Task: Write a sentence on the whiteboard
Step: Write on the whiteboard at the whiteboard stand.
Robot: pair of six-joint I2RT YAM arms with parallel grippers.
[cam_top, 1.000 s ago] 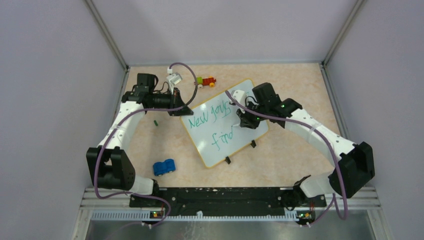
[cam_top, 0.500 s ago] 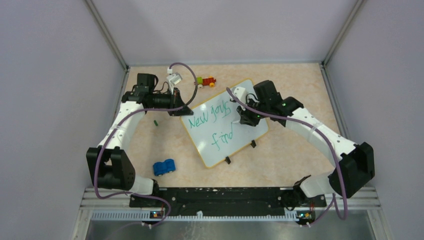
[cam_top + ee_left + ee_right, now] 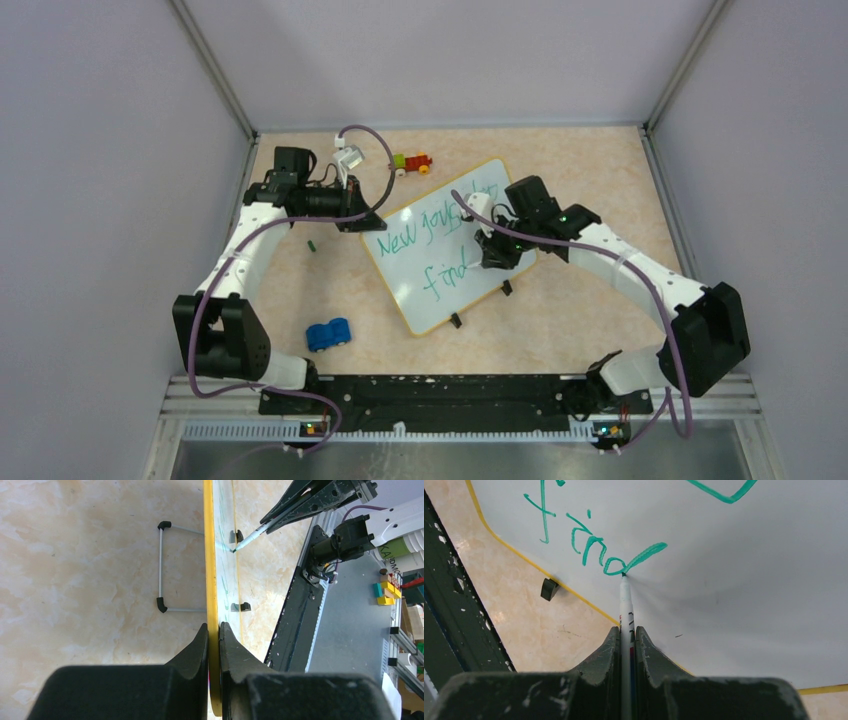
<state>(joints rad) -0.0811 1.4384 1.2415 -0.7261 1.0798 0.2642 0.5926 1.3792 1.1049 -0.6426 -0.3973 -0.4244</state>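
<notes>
The whiteboard (image 3: 430,275) lies tilted at mid-table, white with a tan-yellow rim (image 3: 209,570). Green marker words make the sentence (image 3: 428,238) in two lines, the lower one reading "find" (image 3: 589,540). My left gripper (image 3: 214,626) is shut on the board's rim at its far-left corner (image 3: 365,222). In my right gripper (image 3: 626,629), shut on it, is a white marker (image 3: 625,600) whose green tip touches the board at the foot of the "d". From the left wrist view the marker (image 3: 248,539) slants down onto the board.
A blue toy car (image 3: 328,333) sits at the near left. A small red, yellow and green toy (image 3: 412,161) lies behind the board. A tiny green piece (image 3: 312,244) rests left of it. Black clips (image 3: 456,320) stick out of the board's near edge. Grey walls enclose the table.
My right gripper has slid the marker slightly toward the near side of the board, along the end of "find". The left arm and the board have stayed still.
</notes>
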